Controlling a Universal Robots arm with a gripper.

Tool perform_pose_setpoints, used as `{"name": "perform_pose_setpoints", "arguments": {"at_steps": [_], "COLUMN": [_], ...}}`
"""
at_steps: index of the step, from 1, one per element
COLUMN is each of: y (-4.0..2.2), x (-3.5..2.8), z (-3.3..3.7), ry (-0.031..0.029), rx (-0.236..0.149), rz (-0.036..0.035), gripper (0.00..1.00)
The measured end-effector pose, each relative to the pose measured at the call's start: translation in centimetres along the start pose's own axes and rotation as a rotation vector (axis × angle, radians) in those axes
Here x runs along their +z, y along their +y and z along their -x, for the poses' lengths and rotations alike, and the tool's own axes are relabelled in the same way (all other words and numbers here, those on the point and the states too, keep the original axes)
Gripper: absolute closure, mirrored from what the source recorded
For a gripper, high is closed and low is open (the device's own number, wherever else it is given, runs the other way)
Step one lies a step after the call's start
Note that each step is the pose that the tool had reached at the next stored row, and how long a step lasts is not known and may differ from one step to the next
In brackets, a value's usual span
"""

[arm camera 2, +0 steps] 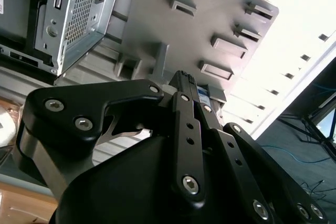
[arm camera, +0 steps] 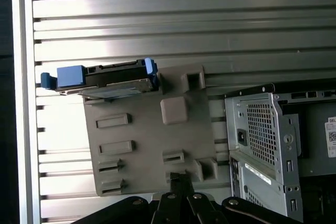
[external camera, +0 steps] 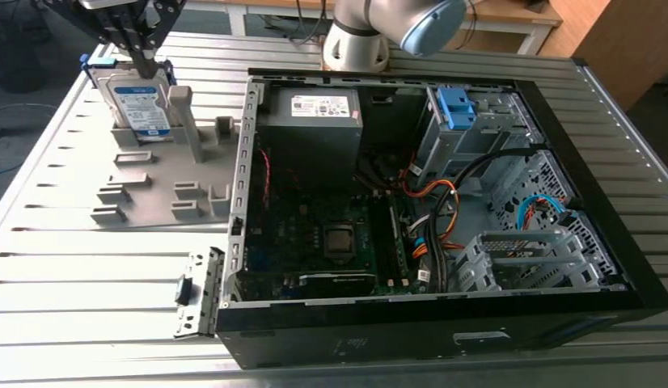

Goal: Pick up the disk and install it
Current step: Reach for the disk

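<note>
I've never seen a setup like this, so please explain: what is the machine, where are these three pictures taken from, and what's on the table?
It is one robot arm with a gripper. The exterior view looks from off the arm; both wrist views ride on it. On the ribbed metal table sit an open computer case and a grey holder. The disk, with blue rails, stands on edge in that holder. The gripper hangs over it; whether it grips, I cannot tell.
</note>
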State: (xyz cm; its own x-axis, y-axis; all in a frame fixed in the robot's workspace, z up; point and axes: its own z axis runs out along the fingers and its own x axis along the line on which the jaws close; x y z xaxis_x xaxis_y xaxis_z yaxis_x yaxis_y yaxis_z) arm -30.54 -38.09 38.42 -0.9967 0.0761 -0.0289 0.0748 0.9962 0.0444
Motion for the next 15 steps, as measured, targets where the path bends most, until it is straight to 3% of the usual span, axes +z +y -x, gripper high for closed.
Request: {"name": "perform_pose_setpoints", "arguments": {"at_steps": [15], "y": [-0.09], "x": [0.15], "z": [-2.03], "ry": [0.0000], "rx": [0.000], "rz": [0.0000], "gripper": [0.89]}}
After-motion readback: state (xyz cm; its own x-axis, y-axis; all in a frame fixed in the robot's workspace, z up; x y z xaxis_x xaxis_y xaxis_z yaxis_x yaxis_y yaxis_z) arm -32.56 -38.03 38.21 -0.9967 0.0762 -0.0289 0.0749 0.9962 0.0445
